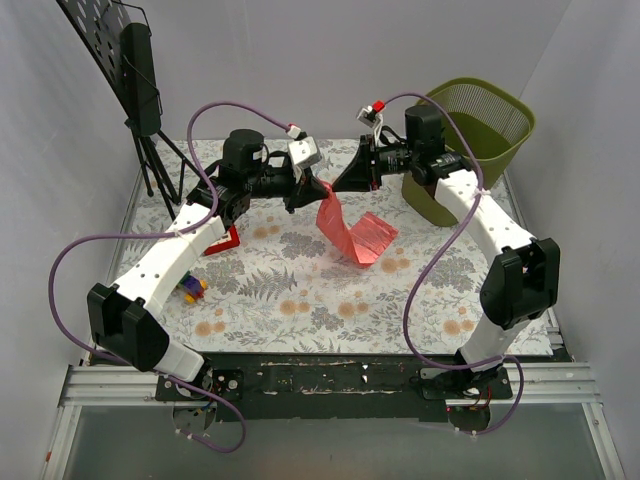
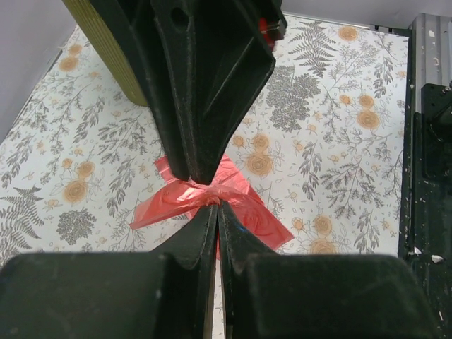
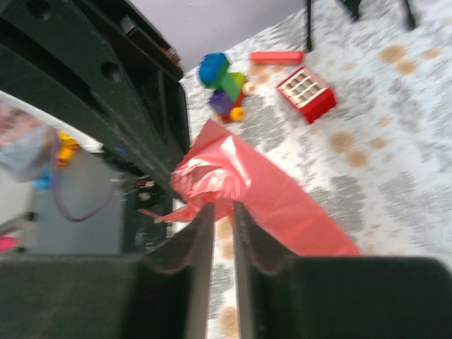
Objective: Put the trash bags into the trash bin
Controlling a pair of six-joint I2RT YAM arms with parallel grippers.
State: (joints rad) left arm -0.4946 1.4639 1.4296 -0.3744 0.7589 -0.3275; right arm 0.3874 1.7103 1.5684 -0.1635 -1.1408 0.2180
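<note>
The red trash bag point(image 1: 347, 230) hangs from its bunched top above the middle of the table, its lower end trailing onto the floral cloth. Both grippers meet at that bunched top. My left gripper point(image 1: 311, 191) is shut on the bunch point(image 2: 185, 200), its tips point(image 2: 216, 205) pinching the plastic. My right gripper point(image 1: 336, 184) comes in from the opposite side and is just opening at the same bunch point(image 3: 212, 169), jaws almost together at the tips point(image 3: 223, 207). The olive-green trash bin point(image 1: 517, 106) stands at the back right, behind the right arm.
A red crate-like toy point(image 3: 306, 93), a short red stick block point(image 3: 275, 56) and a colourful block toy point(image 3: 222, 85) lie on the left part of the table. A black music stand point(image 1: 130, 70) stands at the back left. The metal rail point(image 1: 320, 385) runs along the near edge.
</note>
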